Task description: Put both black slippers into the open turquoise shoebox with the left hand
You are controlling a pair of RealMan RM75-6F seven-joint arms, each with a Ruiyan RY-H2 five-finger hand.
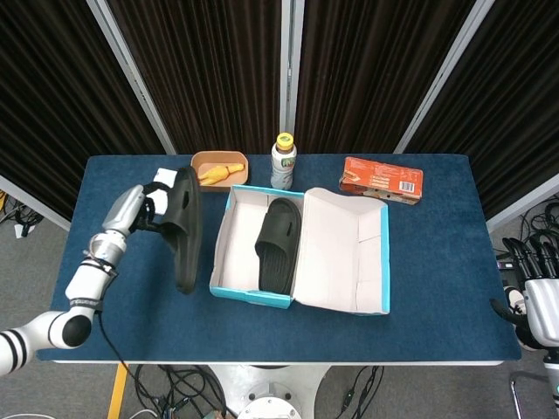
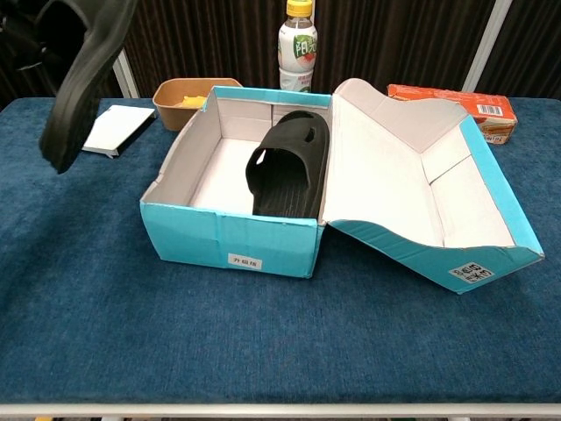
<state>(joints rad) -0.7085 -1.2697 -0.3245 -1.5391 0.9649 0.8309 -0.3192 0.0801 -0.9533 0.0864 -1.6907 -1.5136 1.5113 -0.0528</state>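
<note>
**Carrying the second slipper toward the box: half done**

Starting at the left, the left hand point(image 1: 147, 208) holds the second black slipper point(image 1: 183, 229) clear of the bench point(image 1: 122, 305), to the left of the shoebox and near its left wall. The slipper hangs tilted on edge, heel end down. The fingers are hooked around its strap end; just how they wrap it cannot be made out, since the slipper hides them. In the chest view only the slipper's lower part shows, high at the left.

Next comes the open turquoise shoebox point(image 1: 251, 297), lid folded out to the right. The first black slipper point(image 1: 279, 243) already lies inside, along the right side of the box, leaving free floor on the left side.

So one slipper is in and one is lifted but not yet over the box. What is left, by my reading: carry it across the left wall, lower it beside the first, and let go.

At the far right the right hand point(image 1: 540, 301) sits off the bench edge, holding nothing; whether its fingers are spread or curled I cannot tell.
</note>
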